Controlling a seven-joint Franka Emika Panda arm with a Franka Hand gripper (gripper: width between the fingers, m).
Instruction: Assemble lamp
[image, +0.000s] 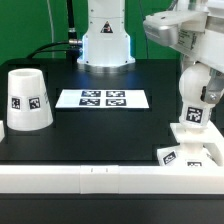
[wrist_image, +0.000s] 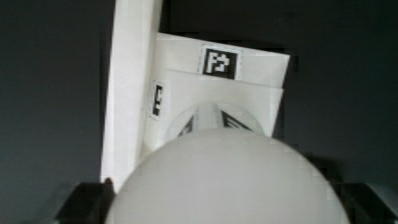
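The bulb stem (image: 196, 108) stands upright, tag facing front, at the exterior view's right. Its foot meets the flat square base (image: 172, 156), which lies against the white front rail. My gripper (image: 199, 76) comes down from above and is shut on the bulb's round head. In the wrist view the round head (wrist_image: 222, 175) fills the frame between my dark fingers (wrist_image: 79, 203). The tagged base (wrist_image: 240, 75) lies below it. I cannot tell whether the stem is seated in the base. The tapered shade (image: 28, 100) stands alone at the exterior view's left.
The marker board (image: 103, 98) lies flat mid-table. A white rail (image: 90, 178) runs along the table's front edge, and shows in the wrist view (wrist_image: 128, 90) beside the base. The arm's pedestal (image: 105, 45) stands at the back.
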